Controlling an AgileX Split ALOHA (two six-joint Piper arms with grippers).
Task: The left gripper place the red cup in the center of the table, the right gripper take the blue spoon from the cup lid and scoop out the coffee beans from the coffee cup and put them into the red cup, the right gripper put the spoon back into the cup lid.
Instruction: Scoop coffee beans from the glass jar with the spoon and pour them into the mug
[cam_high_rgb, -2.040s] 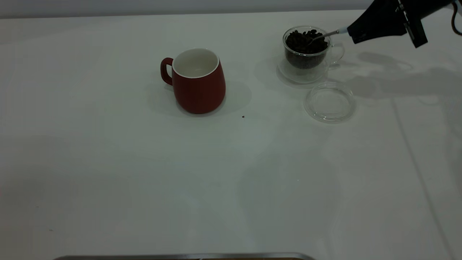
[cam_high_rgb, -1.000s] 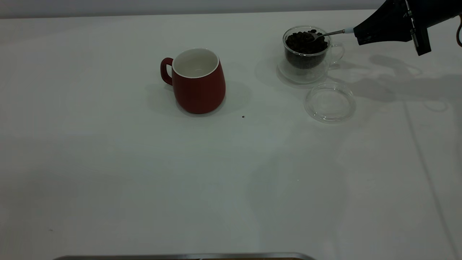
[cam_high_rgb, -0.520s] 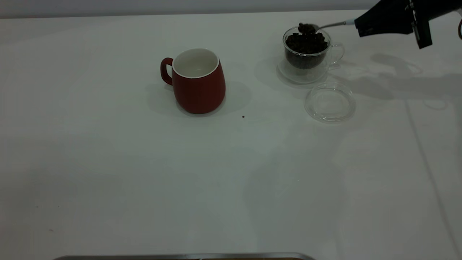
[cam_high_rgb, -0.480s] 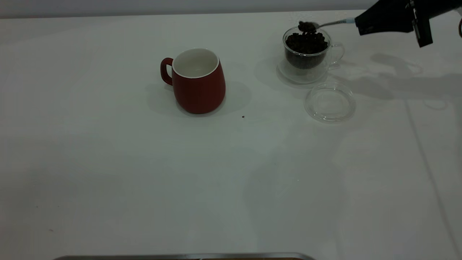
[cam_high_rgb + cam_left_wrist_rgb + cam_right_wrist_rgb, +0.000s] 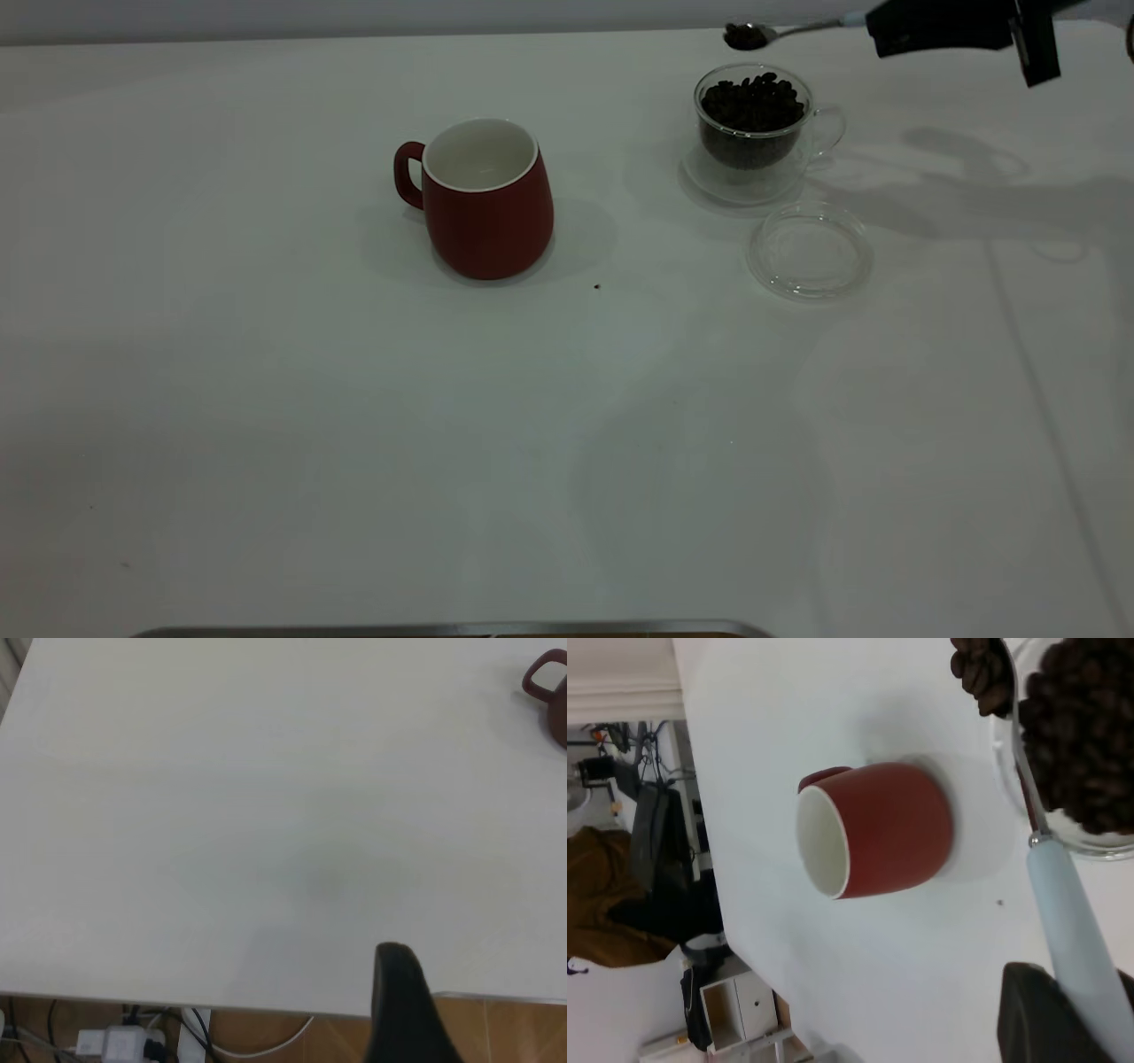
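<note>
The red cup (image 5: 485, 197) (image 5: 877, 828) stands upright near the table's (image 5: 354, 425) middle, its white inside bare. At the back right the glass coffee cup (image 5: 755, 133) is full of coffee beans (image 5: 752, 99) (image 5: 1088, 735). My right gripper (image 5: 877, 35) is shut on the blue spoon's (image 5: 797, 30) (image 5: 1076, 921) pale handle. The spoon's bowl (image 5: 746, 35) carries a small heap of beans and hangs above the coffee cup, on its far side. The cup lid (image 5: 810, 250) lies bare in front of the coffee cup. In the left wrist view only one dark finger (image 5: 403, 1005) of my left gripper shows, over the table's edge, far from the red cup's handle (image 5: 542, 678).
A single stray bean (image 5: 596, 286) lies on the table just right of the red cup. A metal edge (image 5: 452, 630) runs along the near side of the table. Beyond the table's far side in the right wrist view are a chair and white drawers (image 5: 735, 1005).
The right gripper has dipped the spoon into the beans, then lifted it loaded, up and away from the coffee cup's rim. The red cup and lid have not moved.
</note>
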